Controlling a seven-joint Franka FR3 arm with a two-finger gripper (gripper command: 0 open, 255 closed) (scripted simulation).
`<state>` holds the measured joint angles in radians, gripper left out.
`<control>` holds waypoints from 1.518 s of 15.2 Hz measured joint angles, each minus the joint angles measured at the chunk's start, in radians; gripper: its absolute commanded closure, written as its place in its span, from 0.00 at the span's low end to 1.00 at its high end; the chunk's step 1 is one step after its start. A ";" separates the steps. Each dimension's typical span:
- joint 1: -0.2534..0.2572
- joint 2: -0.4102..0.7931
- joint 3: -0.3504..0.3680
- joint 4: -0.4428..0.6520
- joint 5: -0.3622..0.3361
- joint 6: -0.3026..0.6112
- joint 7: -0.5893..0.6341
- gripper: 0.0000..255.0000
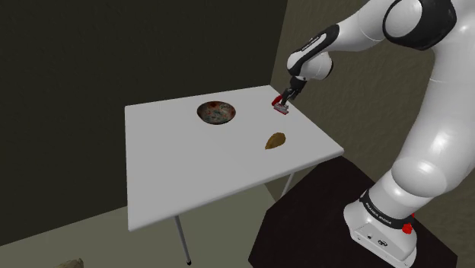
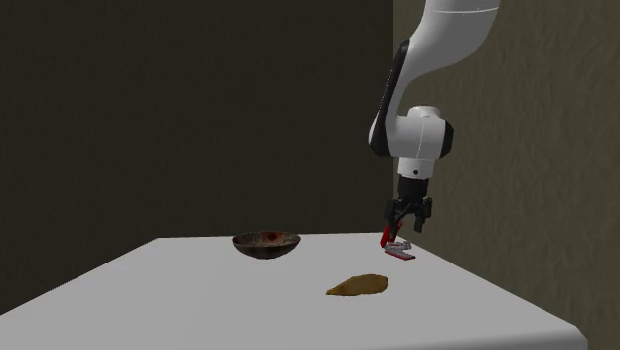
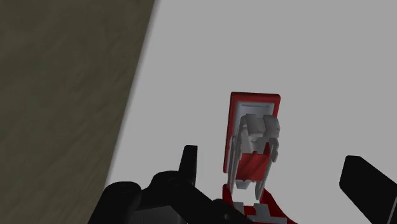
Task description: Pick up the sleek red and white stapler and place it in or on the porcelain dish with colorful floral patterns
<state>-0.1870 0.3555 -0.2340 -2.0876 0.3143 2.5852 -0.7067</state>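
Observation:
The red and white stapler point(image 1: 282, 109) lies near the far corner of the white table point(image 1: 190, 171), at the shoulder view's right. Its red upper arm is hinged up toward my hand over the red-rimmed base point(image 3: 253, 121). My black gripper point(image 1: 286, 97) hangs just over it, open, its fingers point(image 3: 189, 162) straddling the raised arm with gaps on both sides. In the second exterior view the gripper point(image 2: 405, 221) sits right above the stapler point(image 2: 397, 249). The patterned dish point(image 1: 217, 113) is a shallow bowl point(image 2: 266, 244) farther along the table's back.
A flat brown object point(image 1: 275, 141) lies on the table between the stapler and the near edge, also visible in the second exterior view point(image 2: 358, 285). The table edge and a dark wall run close beside the stapler point(image 3: 70, 95). My black stand point(image 1: 320, 221) sits below the table's corner.

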 measured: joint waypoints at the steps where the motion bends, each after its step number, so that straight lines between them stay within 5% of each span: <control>1: -0.002 0.014 0.004 0.007 0.006 0.007 -0.004 0.00; 10: -0.011 0.057 0.019 0.016 0.029 0.040 -0.019 0.00; 11: -0.011 0.057 0.019 0.016 0.029 0.040 -0.019 1.00; 23: -0.007 0.045 0.014 0.019 0.021 0.027 -0.012 1.00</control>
<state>-0.1940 0.4009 -0.2201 -2.0691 0.3352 2.6121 -0.7189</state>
